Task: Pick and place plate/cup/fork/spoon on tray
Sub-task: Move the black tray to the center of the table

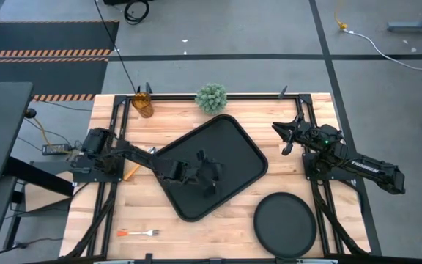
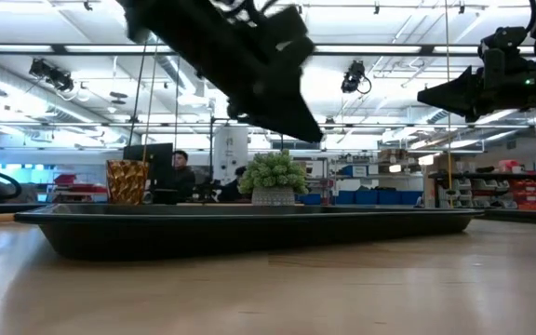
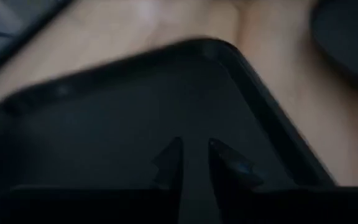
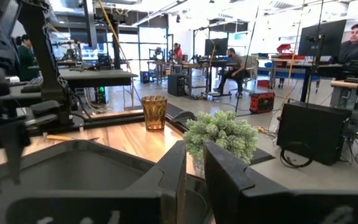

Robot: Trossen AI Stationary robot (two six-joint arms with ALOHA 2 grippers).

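The tray (image 1: 237, 139) lay skewed across the middle of the bench (image 1: 218, 227), one rounded corner pointing toward the green spiky plant (image 1: 211, 97) at the far edge. From my remote seat I saw nothing resting on its bare floor. The left claw (image 1: 209, 174) hung over the tray's middle, above the surface; through its wrist camera I saw its two fingers (image 3: 169, 163) standing close together with only a thin slit between them and nothing held.

The plate (image 1: 285, 222) sat on the bench just off the tray's near right corner, apart from it. The fork (image 1: 139, 233) lay flat near the front left of the bench, well away from the tray, tines pointing right. The cup (image 1: 143, 103) stood upright at the far left corner, near the plant. Something with an orange-yellow handle (image 1: 131, 171) showed beside the left arm's base, partly hidden by the arm, and I could not tell for certain whether it was the spoon.

The right claw (image 1: 278, 129) waited raised over the bench's right side, beyond the tray's right edge, pointing toward the plant. Its fingers (image 4: 176, 171) were narrow too, with nothing between them.
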